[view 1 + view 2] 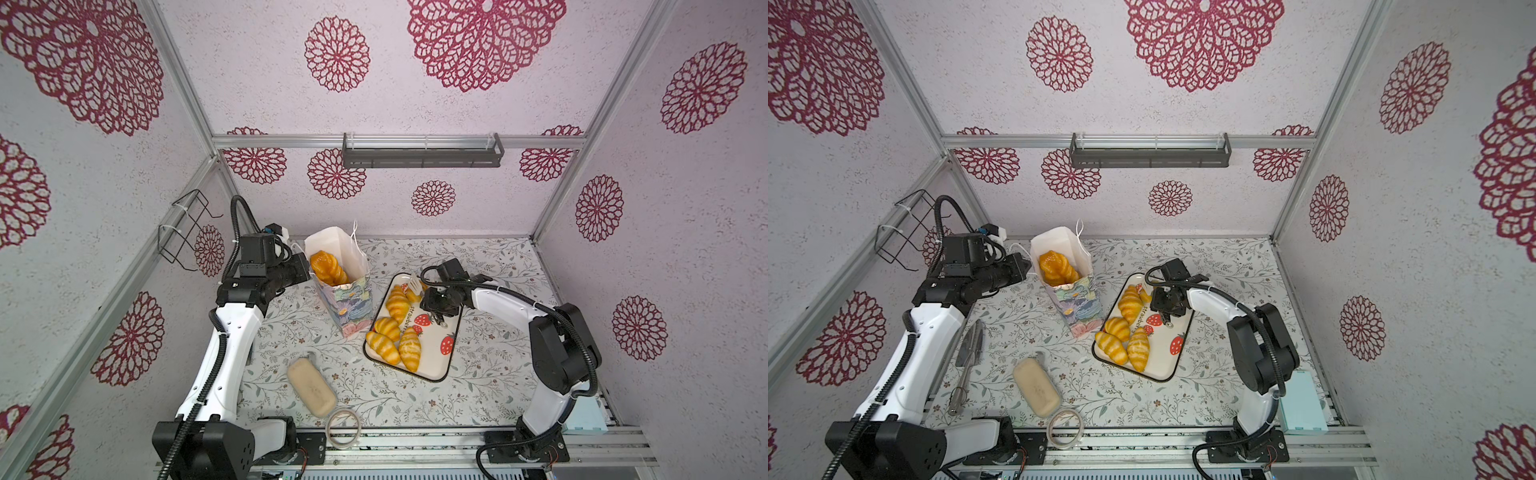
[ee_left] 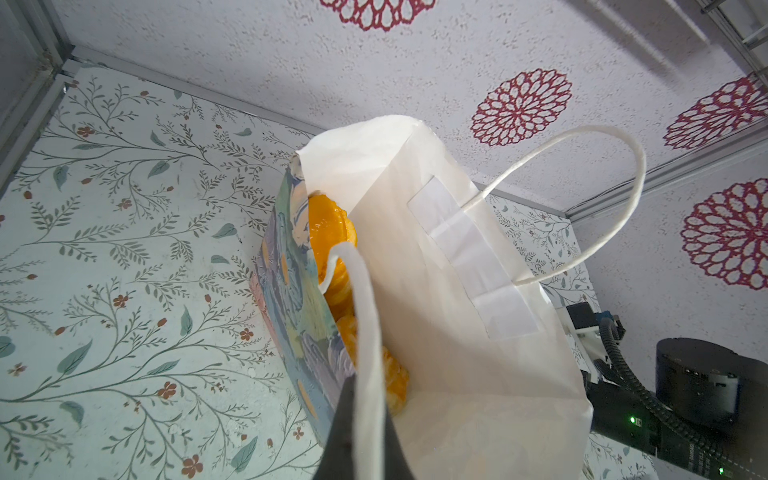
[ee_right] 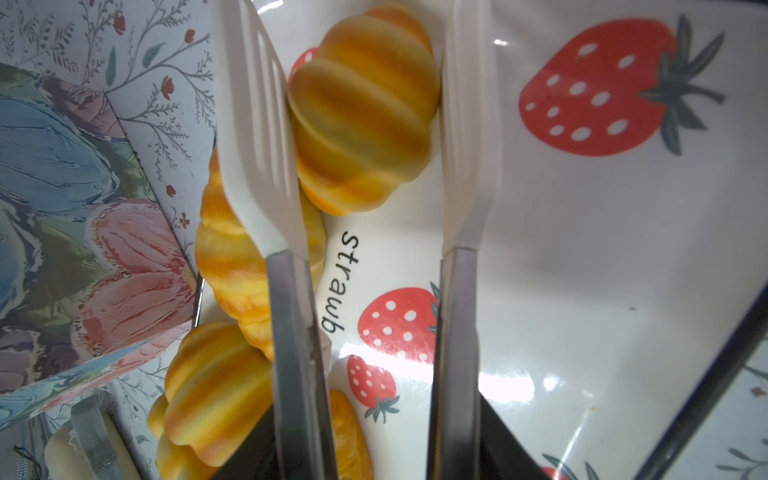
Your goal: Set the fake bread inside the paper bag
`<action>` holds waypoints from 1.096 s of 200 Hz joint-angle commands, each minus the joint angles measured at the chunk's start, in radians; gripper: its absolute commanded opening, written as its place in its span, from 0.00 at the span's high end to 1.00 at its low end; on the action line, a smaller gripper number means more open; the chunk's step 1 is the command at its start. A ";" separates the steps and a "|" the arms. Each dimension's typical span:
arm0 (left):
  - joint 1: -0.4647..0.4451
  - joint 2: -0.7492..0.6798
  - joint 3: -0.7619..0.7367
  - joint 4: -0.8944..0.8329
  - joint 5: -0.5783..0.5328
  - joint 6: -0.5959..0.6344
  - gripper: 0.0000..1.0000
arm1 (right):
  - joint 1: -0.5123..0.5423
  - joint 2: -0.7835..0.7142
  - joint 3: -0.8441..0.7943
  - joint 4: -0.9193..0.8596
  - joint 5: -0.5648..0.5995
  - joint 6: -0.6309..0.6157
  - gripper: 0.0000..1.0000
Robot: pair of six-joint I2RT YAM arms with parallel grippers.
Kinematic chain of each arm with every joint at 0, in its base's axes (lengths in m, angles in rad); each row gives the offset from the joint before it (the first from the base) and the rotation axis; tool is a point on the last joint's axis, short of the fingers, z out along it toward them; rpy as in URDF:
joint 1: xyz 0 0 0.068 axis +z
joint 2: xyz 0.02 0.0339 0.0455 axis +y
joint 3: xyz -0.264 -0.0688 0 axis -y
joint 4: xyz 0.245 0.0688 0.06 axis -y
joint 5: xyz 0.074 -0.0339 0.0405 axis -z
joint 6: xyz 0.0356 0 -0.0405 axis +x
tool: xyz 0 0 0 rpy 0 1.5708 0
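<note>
The paper bag [image 1: 349, 299] [image 1: 1081, 303] [image 2: 457, 332] stands upright on the table with a glossy braided loaf [image 1: 328, 268] [image 2: 332, 232] inside. My left gripper [image 1: 305, 268] [image 2: 370, 436] is shut on the bag's near cord handle [image 2: 365, 332]. Several striped croissants [image 1: 387, 328] [image 1: 1117, 328] lie on the strawberry tray [image 1: 440, 361] [image 3: 582, 249]. My right gripper [image 1: 428, 297] [image 3: 376, 440] is half closed on white-tipped tongs [image 3: 257, 145]. Their tips stand either side of one croissant [image 3: 365, 108] [image 1: 411, 293] at the tray's far end, one tip against it.
A pale beige block [image 1: 311, 386] and a tape ring [image 1: 343, 428] lie near the front edge. Metal utensils [image 1: 967, 365] rest beside the left arm. A teal box [image 1: 1302, 403] sits at the front right. The bag stands close to the tray's left side.
</note>
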 commanded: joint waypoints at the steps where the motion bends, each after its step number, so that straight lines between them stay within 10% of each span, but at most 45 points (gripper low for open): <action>1: 0.009 0.006 -0.010 0.017 0.005 0.001 1.00 | 0.011 -0.008 0.029 -0.014 0.020 -0.022 0.49; 219: 0.009 0.005 -0.010 0.019 0.008 -0.002 1.00 | 0.012 -0.207 0.057 -0.027 0.040 -0.007 0.61</action>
